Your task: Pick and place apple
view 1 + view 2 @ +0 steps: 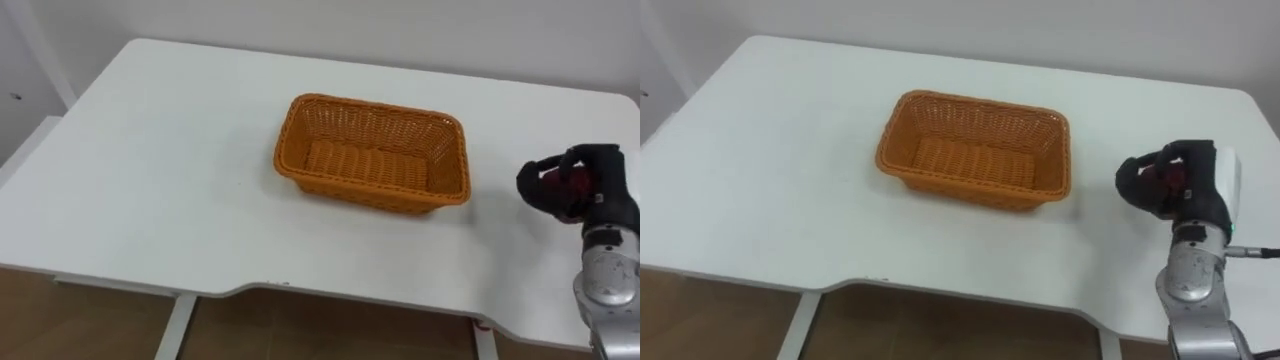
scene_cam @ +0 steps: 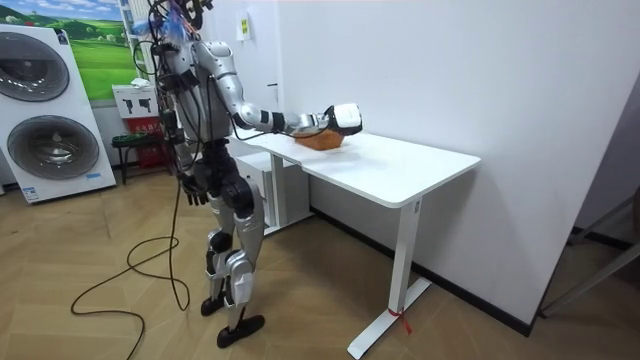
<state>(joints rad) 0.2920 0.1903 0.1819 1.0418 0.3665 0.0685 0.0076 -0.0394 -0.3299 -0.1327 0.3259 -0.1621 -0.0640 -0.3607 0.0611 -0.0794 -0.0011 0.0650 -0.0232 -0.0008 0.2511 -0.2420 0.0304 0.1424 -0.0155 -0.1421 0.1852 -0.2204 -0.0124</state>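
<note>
My right hand (image 1: 572,183) (image 1: 1168,180) hangs above the white table (image 1: 150,180), to the right of the orange wicker basket (image 1: 373,152) (image 1: 978,150). Its dark fingers are curled round a red apple (image 1: 571,184) (image 1: 1162,178), of which only a small patch shows between them. The basket is empty and stands near the middle of the table. In the room view the robot stands at the table's long front side with its right arm stretched out over the top, the right hand (image 2: 343,118) next to the basket (image 2: 320,139). The left hand (image 2: 186,184) hangs at its side.
The table's front edge (image 1: 300,295) has a shallow cut-out and runs close below the basket. A white wall stands behind the table. In the room view, washing machines (image 2: 50,110) stand at the room view's left, far from the table.
</note>
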